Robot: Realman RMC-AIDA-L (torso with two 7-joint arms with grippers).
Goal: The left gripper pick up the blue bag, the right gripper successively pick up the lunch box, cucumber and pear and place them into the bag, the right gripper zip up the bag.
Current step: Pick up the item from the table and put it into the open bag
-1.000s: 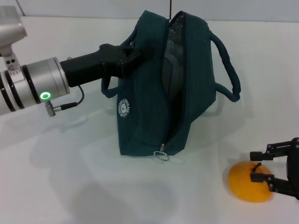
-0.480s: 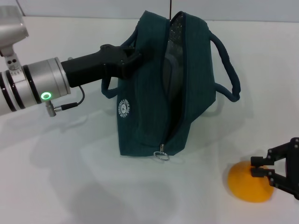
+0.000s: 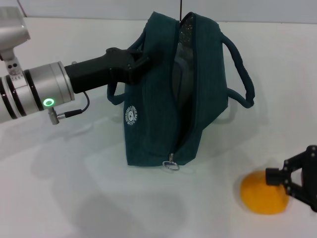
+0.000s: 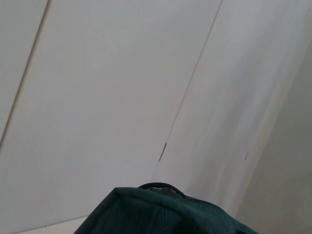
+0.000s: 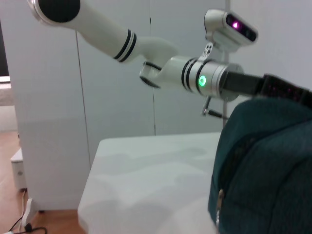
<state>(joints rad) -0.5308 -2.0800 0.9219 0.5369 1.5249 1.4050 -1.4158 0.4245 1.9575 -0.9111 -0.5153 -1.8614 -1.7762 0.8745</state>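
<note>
The right gripper sits at the near right edge of the head view with its two black fingers closed together, their tips clamped on the stem of the pear. The pear lies on the white table, just to the gripper's left, squat and roundish with no long axis to align to. So the jaws only need to lift it by its stem, and this arm is by far the nearer one.

Beyond the pear, up and to the left, stands the blue bag. Its zipper is open along the top and down the front, with the metal ring pull hanging at the lower end. The left gripper is clamped on the bag's upper left edge near a rope handle, holding the mouth up. Something dark and curved shows inside the opening; I cannot tell which item it is. No lunch box or cucumber lies on the table, so the pear looks like the last thing to load. Bare table lies between pear and bag; the far handle droops right of the opening and could catch an incoming gripper.
</note>
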